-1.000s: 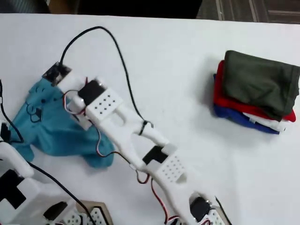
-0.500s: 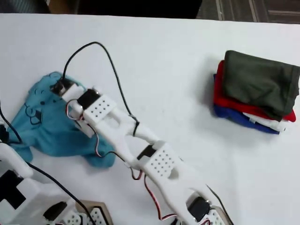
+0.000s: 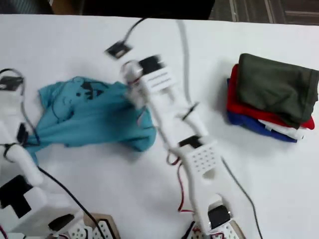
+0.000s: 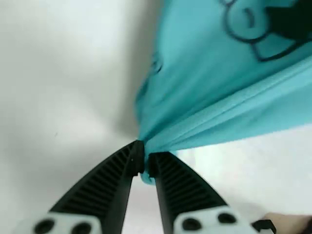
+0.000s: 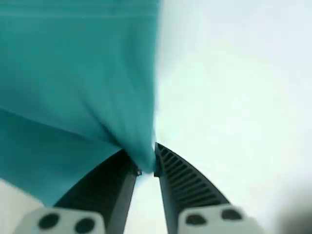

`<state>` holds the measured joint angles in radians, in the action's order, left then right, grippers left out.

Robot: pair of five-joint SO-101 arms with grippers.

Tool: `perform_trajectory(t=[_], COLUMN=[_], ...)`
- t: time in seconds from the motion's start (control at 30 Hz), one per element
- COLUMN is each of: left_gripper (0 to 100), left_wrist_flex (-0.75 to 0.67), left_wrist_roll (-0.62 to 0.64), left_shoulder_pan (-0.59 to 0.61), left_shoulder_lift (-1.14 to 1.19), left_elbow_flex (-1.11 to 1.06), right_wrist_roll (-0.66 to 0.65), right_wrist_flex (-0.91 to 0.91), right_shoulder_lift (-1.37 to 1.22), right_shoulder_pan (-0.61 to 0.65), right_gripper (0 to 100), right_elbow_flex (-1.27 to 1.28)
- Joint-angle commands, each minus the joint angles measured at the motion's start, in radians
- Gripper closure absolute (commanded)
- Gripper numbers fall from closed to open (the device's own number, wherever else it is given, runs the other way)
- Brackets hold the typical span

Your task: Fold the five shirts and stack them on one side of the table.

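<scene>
A teal shirt (image 3: 89, 117) with a dark print lies stretched across the left half of the white table. My left gripper (image 4: 144, 163) is shut on a bunched corner of the teal shirt (image 4: 219, 83); in the high view that arm stands at the left edge and its gripper (image 3: 22, 142) meets the cloth's lower left end. My right gripper (image 5: 145, 161) is shut on a fold of the teal shirt (image 5: 73, 78), and in the high view it (image 3: 133, 92) sits at the cloth's right side. A stack of folded shirts (image 3: 271, 97), olive on red, white and blue, rests at the right.
A black cable (image 3: 127, 35) with a small connector trails from the right arm toward the table's far edge. Bare white tabletop (image 3: 199, 50) lies between the teal shirt and the stack. Arm bases (image 3: 60, 224) crowd the near edge.
The right arm swung from the shirt's left part toward the table's middle, pulling the teal shirt out wide. The left arm rose into view, holding the shirt's other end.
</scene>
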<state>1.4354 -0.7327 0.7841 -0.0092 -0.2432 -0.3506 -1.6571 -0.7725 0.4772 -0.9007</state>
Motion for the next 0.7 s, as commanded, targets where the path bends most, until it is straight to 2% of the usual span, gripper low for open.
perform_trajectory(t=[0.0,0.17,0.3,0.4,0.5,0.6,0.67], left_gripper=[97,97,97,89,76,77,78], left_wrist_flex=[0.046,0.1,0.114,0.132,0.164,0.167,0.167], left_wrist_roll=[-0.006,-0.005,0.021,0.064,0.063,0.041,0.038], left_shoulder_pan=[-0.144,-0.371,-0.436,-0.404,-0.331,-0.23,-0.155], left_shoulder_lift=[-0.051,-0.057,-0.057,-0.057,-0.055,-0.057,-0.057], left_elbow_flex=[0.004,0.016,0.09,0.174,0.249,0.326,0.377], right_wrist_roll=[-0.031,-0.032,-0.025,-0.023,-0.023,-0.023,-0.023], right_wrist_flex=[-0.024,-0.038,-0.038,-0.036,-0.031,0.019,0.082], right_shoulder_lift=[0.116,0.119,0.13,0.147,0.154,0.145,0.143], right_shoulder_pan=[-0.133,-0.229,-0.234,-0.174,-0.09,-0.019,0.019], right_gripper=[97.8,97.7,97.4,95.8,84.8,72.8,69.3], right_elbow_flex=[-0.029,-0.029,-0.04,-0.04,-0.04,-0.04,-0.031])
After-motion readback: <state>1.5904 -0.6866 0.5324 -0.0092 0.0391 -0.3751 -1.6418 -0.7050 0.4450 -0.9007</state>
